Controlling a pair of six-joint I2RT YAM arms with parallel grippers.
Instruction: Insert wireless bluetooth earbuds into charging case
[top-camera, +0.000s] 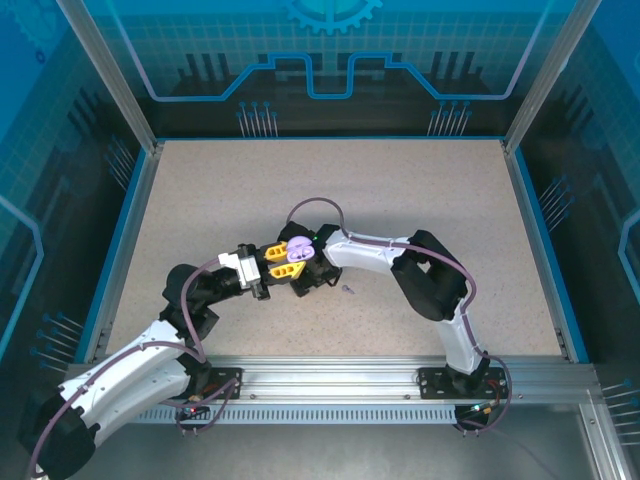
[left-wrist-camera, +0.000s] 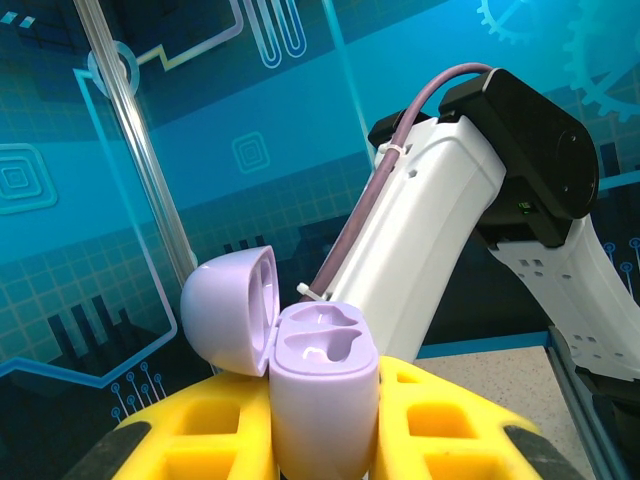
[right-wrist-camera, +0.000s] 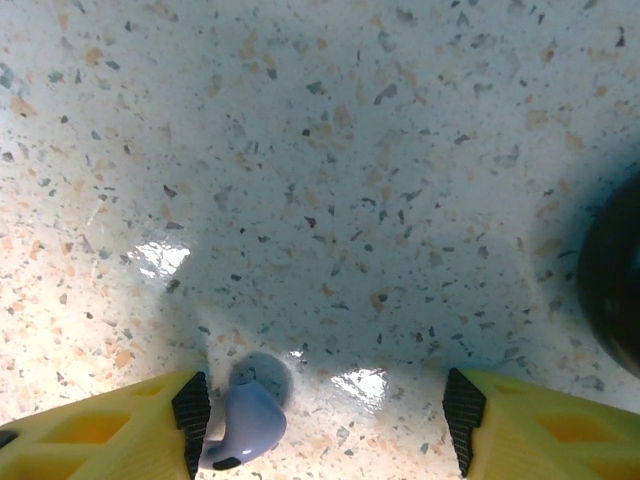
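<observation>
Left pincer (left-wrist-camera: 325, 440) clamps one lavender case (left-wrist-camera: 325, 385), lid (left-wrist-camera: 228, 312) swung open, two wells (left-wrist-camera: 322, 345) showing. Right pincer (right-wrist-camera: 325, 418) stands wide just above the table (right-wrist-camera: 330, 150). One lavender earbud (right-wrist-camera: 245, 428) lies between its fingers (right-wrist-camera: 540, 428), touching one pad (right-wrist-camera: 190, 420), well apart from the other.

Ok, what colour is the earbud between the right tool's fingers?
The earbud is lavender; the right wrist view shows it best.

The white arms (top-camera: 135, 365) have black joints (top-camera: 430, 285), mauve cables (top-camera: 318, 203) and yellow gripper fingers (right-wrist-camera: 90, 440).
</observation>
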